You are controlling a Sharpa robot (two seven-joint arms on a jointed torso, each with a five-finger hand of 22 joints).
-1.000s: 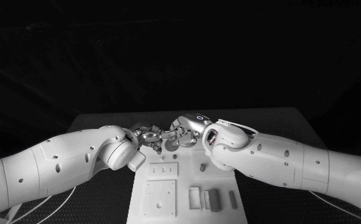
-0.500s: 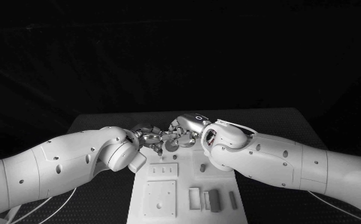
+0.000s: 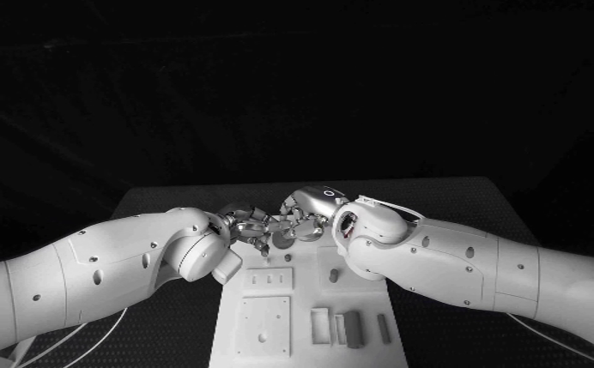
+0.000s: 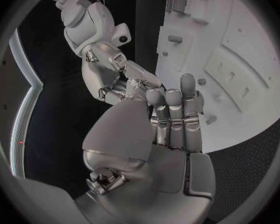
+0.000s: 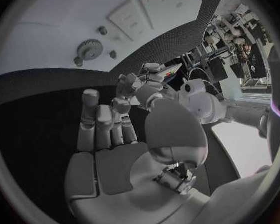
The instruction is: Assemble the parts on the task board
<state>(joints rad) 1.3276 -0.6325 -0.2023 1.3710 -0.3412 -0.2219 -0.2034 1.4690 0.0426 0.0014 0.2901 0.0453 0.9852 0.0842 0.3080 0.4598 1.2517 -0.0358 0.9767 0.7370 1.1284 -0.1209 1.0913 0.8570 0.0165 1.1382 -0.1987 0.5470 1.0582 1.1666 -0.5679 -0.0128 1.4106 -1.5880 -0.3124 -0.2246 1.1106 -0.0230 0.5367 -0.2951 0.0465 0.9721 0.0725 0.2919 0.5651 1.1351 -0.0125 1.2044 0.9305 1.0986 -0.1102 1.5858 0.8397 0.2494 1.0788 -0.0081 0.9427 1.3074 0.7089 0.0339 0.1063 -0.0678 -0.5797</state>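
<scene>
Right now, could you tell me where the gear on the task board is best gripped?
Probably by its toothed rim, from straight above: the gear lies flat on the task board, so only its rim and top face are exposed. A small peg sits close beside it.

White task board (image 3: 263,316) (grey parts (image 3: 352,328))

So the task board (image 3: 235,334) sits in the middle of the table (image 3: 161,201), running from the near edge toward the far one. Both hands meet over the board's far end, left hand (image 3: 245,224) just beside the right hand (image 3: 301,218), fingers close together. Near the board's near right corner a few parts (image 3: 353,328) stand side by side. A gear (image 5: 89,49) lies on the board further up.
</scene>
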